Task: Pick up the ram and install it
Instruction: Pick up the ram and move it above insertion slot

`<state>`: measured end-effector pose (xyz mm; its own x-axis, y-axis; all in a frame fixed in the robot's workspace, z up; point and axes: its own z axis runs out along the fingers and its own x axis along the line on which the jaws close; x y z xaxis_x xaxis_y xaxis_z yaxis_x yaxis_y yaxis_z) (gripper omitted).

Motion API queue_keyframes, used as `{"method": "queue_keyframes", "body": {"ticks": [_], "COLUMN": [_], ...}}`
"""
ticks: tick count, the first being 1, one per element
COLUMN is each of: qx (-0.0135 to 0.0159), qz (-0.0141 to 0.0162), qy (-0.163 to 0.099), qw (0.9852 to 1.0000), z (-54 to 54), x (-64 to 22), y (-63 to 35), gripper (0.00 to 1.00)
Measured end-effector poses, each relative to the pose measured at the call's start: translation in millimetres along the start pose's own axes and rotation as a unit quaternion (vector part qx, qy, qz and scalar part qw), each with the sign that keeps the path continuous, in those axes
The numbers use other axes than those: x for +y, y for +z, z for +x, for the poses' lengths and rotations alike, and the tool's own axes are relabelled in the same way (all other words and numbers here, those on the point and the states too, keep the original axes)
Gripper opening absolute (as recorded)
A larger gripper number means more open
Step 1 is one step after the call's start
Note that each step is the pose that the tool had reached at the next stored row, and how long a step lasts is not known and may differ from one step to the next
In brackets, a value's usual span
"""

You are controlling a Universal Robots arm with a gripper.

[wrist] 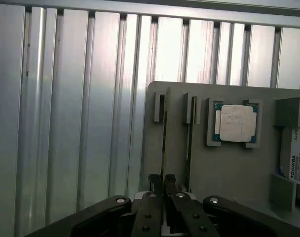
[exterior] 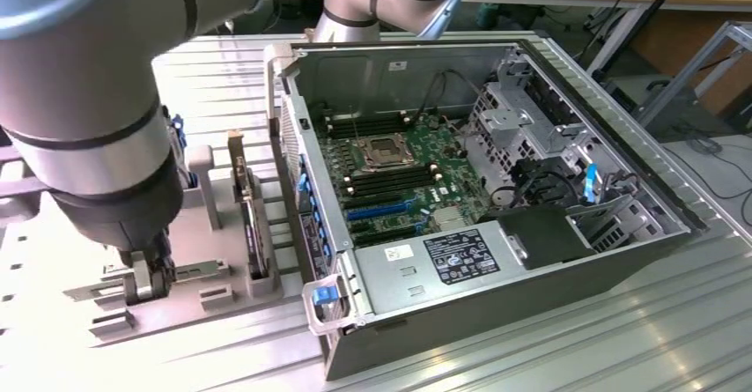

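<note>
My hand (wrist: 163, 180) was pressed together on the ram (wrist: 165, 128), the thin green stick, and pinched it. The ram was held on its edge above the gray holder (wrist: 229, 168) on the counter (wrist: 66, 123), near the square silver chip (wrist: 236, 123). I think the grabbing part was done. The ram was already lifted out of its slot. The open computer (exterior: 470, 189) sat just beside the holder. Carrying the ram over and putting it in the computer were left to do.
</note>
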<state>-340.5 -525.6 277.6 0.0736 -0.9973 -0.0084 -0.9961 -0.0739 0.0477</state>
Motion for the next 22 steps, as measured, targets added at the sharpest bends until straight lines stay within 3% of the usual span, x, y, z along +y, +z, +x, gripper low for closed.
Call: {"method": "queue_keyframes", "body": {"ticks": [4,8,13,16,19,22], "qx": [0.0000,0.0000,0.0007,0.0015,0.0029,0.0041], "qz": [0.0000,0.0000,-0.0001,0.0001,-0.0001,-0.0003], "qy": [0.000,0.000,0.000,0.000,0.000,0.000], "qw": [1.0000,1.0000,1.0000,1.0000,1.0000,1.0000], "z": [-0.2,-0.5,-2.5,-13.5,-29.1,-30.5], "x": [1.2,2.7,4.0,4.2,3.5,3.2], "y": [-24.9,-57.4,-88.4,-107.7,-117.0,-117.0], "gripper": [0.13,0.13,0.13,0.13,0.13,0.13]}}
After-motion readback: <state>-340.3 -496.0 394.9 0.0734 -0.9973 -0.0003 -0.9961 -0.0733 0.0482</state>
